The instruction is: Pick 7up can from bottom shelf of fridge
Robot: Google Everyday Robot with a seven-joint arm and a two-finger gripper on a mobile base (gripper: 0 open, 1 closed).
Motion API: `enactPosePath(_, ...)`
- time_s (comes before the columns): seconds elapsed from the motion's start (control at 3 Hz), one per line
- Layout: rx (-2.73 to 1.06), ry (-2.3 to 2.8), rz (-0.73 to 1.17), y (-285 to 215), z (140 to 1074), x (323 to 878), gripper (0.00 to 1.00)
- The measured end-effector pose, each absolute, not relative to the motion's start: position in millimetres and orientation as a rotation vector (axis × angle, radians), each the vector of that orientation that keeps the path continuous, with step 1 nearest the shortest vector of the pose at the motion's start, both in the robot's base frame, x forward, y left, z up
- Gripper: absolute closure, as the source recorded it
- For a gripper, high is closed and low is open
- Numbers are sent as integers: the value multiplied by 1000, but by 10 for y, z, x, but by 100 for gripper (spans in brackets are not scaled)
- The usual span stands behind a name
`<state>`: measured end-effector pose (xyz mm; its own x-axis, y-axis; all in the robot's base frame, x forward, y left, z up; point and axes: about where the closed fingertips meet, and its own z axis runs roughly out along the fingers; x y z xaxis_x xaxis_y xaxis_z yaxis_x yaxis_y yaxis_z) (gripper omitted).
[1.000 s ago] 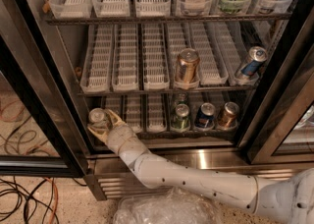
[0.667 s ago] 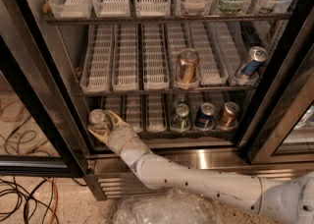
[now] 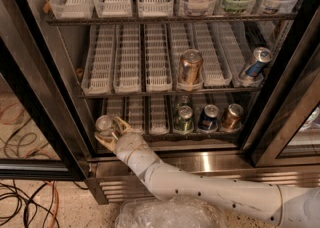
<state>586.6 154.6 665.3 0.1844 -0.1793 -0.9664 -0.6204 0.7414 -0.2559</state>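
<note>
Pinching the upright 7up can (image 3: 104,123) between the gripper's (image 3: 108,130) two fingers (image 3: 120,123) at the bottom shelf's (image 3: 150,122) left front edge (long axis vertical, one finger either side).

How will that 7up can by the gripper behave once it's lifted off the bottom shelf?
The 7up can looks smooth and shiny, so it is probably slippery for the gripper, which is right at it at the left front of the bottom shelf. As a small drink can, it likely dents if squeezed hard. Being round, it would probably roll if tipped over.
</note>
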Motion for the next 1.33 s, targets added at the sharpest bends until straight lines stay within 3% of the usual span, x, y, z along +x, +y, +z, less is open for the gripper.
enactPosePath(1.33,-689,1413,298,1120,6713,5466,100)
